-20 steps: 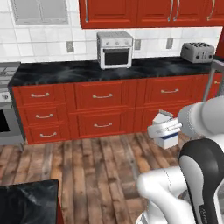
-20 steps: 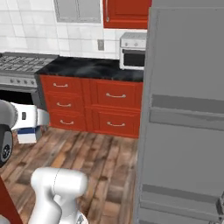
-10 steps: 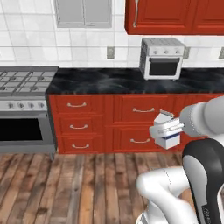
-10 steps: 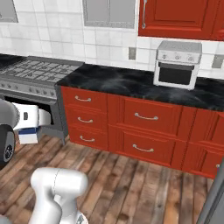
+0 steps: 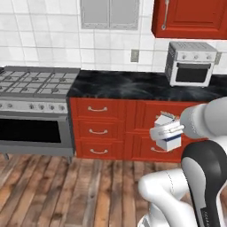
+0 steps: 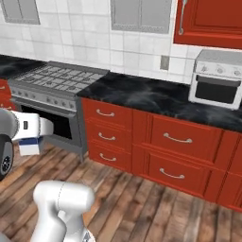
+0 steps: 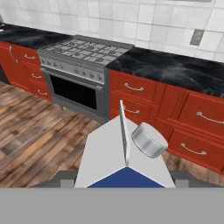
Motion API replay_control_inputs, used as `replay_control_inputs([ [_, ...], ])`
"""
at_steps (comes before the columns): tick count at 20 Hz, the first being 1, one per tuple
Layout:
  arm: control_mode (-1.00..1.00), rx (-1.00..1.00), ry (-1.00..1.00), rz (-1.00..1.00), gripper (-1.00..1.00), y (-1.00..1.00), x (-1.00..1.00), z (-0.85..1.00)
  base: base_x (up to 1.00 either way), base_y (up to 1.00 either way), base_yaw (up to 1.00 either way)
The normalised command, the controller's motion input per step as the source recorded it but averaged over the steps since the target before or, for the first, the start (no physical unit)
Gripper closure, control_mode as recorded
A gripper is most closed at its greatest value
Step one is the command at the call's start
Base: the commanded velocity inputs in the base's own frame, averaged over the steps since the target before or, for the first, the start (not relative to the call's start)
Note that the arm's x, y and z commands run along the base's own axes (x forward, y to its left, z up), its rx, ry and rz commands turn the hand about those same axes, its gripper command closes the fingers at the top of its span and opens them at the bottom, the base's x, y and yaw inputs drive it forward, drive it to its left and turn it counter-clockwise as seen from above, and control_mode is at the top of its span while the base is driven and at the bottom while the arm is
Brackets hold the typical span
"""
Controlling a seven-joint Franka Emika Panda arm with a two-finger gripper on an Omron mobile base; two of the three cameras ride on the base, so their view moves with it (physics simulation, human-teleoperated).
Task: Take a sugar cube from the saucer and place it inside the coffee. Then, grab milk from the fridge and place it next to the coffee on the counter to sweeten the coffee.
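Note:
My gripper (image 5: 165, 131) is shut on the milk (image 5: 169, 133), a small white carton with blue markings, and holds it in the air in front of the red drawers. In the right base view the milk (image 6: 30, 144) hangs at the far left under the gripper (image 6: 34, 130). The hand view looks down on the milk's (image 7: 124, 155) gable top and grey cap, with the gripper (image 7: 125, 176) around it. The black marble-veined counter (image 5: 124, 84) runs behind, also seen as the counter (image 6: 142, 94) and the counter (image 7: 175, 70). The coffee, saucer, sugar cube and fridge are out of view.
A grey gas stove with oven (image 5: 35, 88) stands left of the counter. A white toaster oven (image 5: 190, 64) sits on the counter at the right. Red drawers (image 6: 165, 142) run under the counter, a red wall cabinet (image 5: 190, 17) hangs above, and wooden floor (image 5: 53, 190) lies before them.
Both base views have swung, so the camera moved: the fridge has left the right base view and the stove has moved toward its centre. The milk stays in the gripper.

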Motion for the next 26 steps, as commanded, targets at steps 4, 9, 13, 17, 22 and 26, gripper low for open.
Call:
replay_control_inputs([
  [4, 1.0, 0.0, 0.0, 0.0, 1.0, 0.0, 0.0, 0.0, 1.0, 0.11, 0.18],
  [9, 1.0, 0.0, 0.0, 0.0, 1.0, 0.0, 0.0, 0.0, 1.0, 0.31, 0.17],
  [13, 1.0, 0.0, 0.0, 0.0, 1.0, 0.0, 0.0, 0.0, 1.0, 0.48, 0.17],
  [17, 1.0, 0.0, 0.0, 0.0, 1.0, 0.0, 0.0, 0.0, 1.0, 0.93, 0.27],
  [22, 1.0, 0.0, 0.0, 0.0, 1.0, 0.0, 0.0, 0.0, 1.0, 1.0, 0.21],
  [26, 1.0, 0.0, 0.0, 0.0, 1.0, 0.0, 0.0, 0.0, 1.0, 1.0, 0.11],
])
